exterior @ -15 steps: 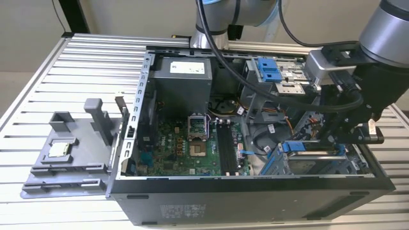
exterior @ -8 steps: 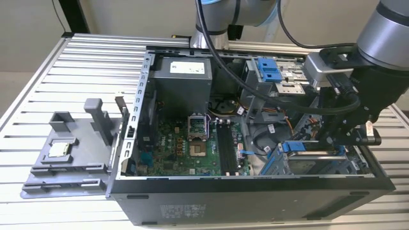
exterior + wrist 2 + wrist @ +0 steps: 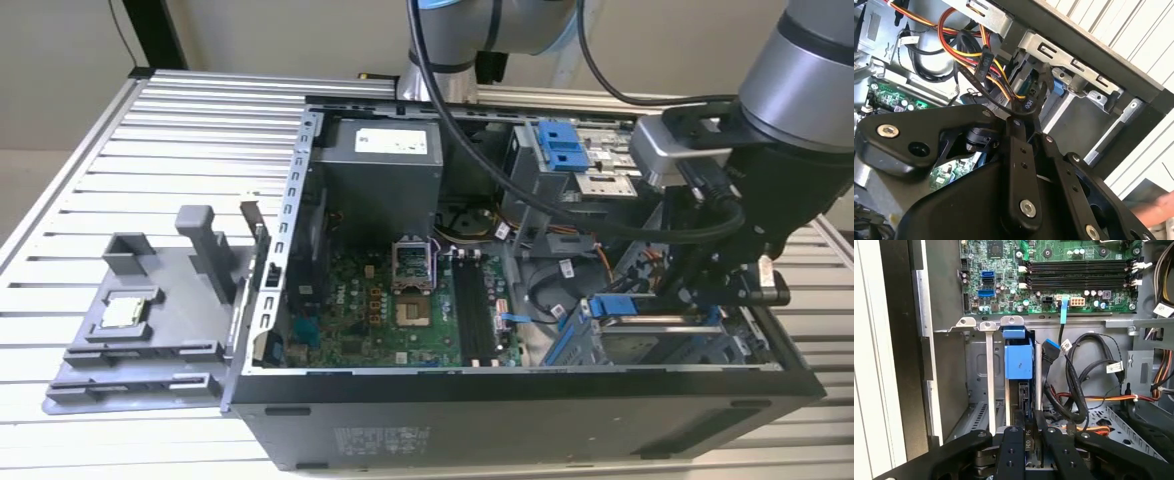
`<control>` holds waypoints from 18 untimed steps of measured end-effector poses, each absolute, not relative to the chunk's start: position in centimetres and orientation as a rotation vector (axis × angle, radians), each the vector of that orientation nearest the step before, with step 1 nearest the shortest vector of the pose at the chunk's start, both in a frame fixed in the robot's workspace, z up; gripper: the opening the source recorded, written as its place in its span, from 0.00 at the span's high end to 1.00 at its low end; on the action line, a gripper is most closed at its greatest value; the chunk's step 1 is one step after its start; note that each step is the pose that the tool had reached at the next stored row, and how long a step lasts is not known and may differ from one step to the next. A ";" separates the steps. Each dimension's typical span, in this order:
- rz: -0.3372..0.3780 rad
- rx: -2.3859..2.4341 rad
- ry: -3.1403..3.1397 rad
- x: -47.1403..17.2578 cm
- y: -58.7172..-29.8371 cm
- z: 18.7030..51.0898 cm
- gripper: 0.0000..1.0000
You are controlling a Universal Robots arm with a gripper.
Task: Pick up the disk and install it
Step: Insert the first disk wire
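Observation:
The disk (image 3: 1018, 360) stands on edge in the lower drive bay of the open computer case (image 3: 534, 385), between two metal rails. Its blue frame end points toward the motherboard (image 3: 1074, 270). In the exterior view that blue end (image 3: 618, 306) lies just to the left of my gripper (image 3: 687, 300), which reaches down into the bay. In both wrist views the gripper's (image 3: 1029, 432) black fingers (image 3: 1013, 440) lie close together over the disk's near end. A black labelled cable connector (image 3: 1030, 104) sits right at the gripper's (image 3: 1026, 120) tips; whether it is pinched cannot be told.
Black, red and yellow cables (image 3: 1084, 385) loop beside the bay. A blue latch sits on top of the upper bay next to the power supply (image 3: 380, 160). Left of the case, a grey fixture (image 3: 134, 330) holds a small square chip (image 3: 127, 312).

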State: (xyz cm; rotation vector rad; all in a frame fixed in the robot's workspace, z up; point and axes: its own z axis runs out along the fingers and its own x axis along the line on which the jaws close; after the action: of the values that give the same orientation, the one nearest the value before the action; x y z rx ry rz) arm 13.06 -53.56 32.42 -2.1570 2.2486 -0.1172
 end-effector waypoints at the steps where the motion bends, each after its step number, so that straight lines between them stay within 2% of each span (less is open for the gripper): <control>1: -0.117 -2.157 2.249 13.1 -53.6 32.4 1.00; 4: -0.117 -2.157 2.249 13.1 -53.6 32.4 1.00; 5: -0.116 -2.157 2.248 13.1 -53.6 32.4 0.00; 18: -0.109 -2.161 2.252 13.1 -53.5 34.7 0.00</control>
State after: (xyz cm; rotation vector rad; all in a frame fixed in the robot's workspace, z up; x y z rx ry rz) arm 13.11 -53.55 34.67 -2.1606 2.2519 -0.1090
